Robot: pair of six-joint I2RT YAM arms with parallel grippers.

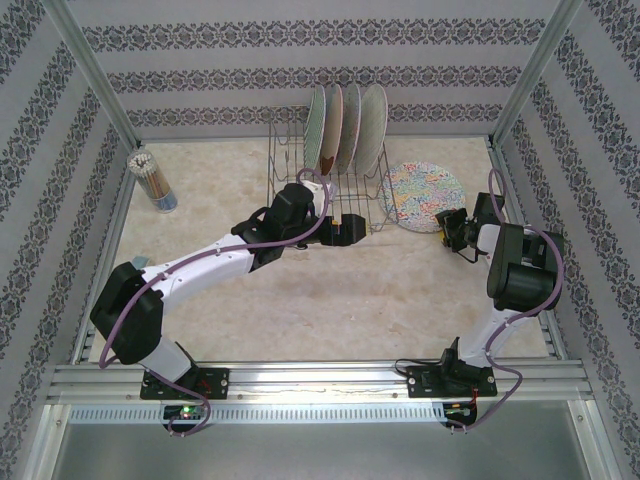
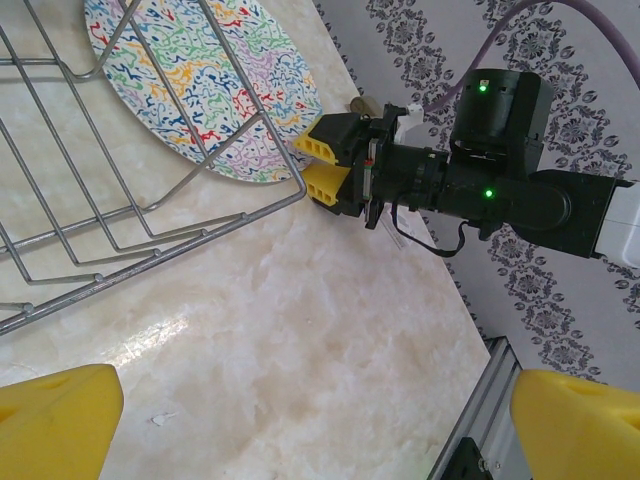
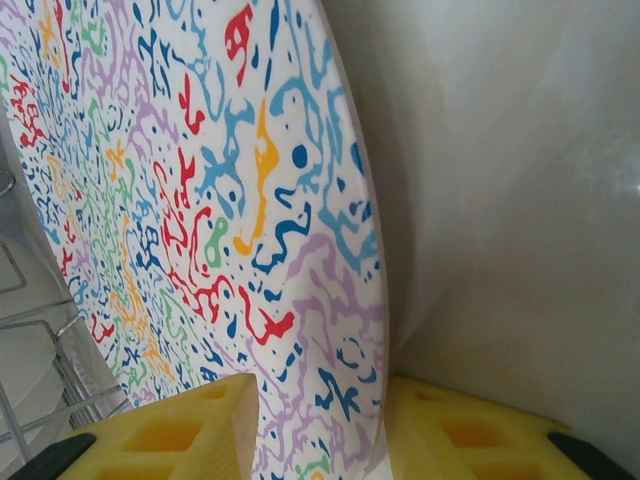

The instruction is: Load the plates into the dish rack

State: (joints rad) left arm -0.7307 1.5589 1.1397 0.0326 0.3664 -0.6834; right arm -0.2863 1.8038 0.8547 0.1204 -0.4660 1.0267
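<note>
Where the beige marbled table [image 1: 330, 300] ends, wallpaper panels [image 1: 300, 70] with dark floral bands close it in on three sides, held by aluminium posts [image 1: 95, 75] at the far corners. A cup of pencils [image 1: 155, 180] stands near the far left corner.

Against the far edge, about midway, sits the dish rack [image 1: 285, 150], an open basket of thin dark wire. Its left part is bare. Its right part holds four plates [image 1: 345, 125] on edge, packed close and leaning a little to the right. Their faces turn toward the table's left and right sides, and their rims run from near to far.

Just right of the rack, the floral plate [image 1: 422, 196] lies face up and flat or nearly so. Whether its rim is off the surface I cannot tell. Its left edge sits just beside the rack's right wall, seen through the wires in the left wrist view [image 2: 200, 80].

The right pincer [image 1: 443, 225] is still partly open around this plate's near right rim, one yellow finger above and one below [image 2: 318, 165]. The right wrist view shows the rim [image 3: 330, 330] between the two fingers.

The left pincer [image 1: 345, 230] hangs released at the rack's near right corner, its yellow fingers [image 2: 60, 410] spread wide and holding nothing.
</note>
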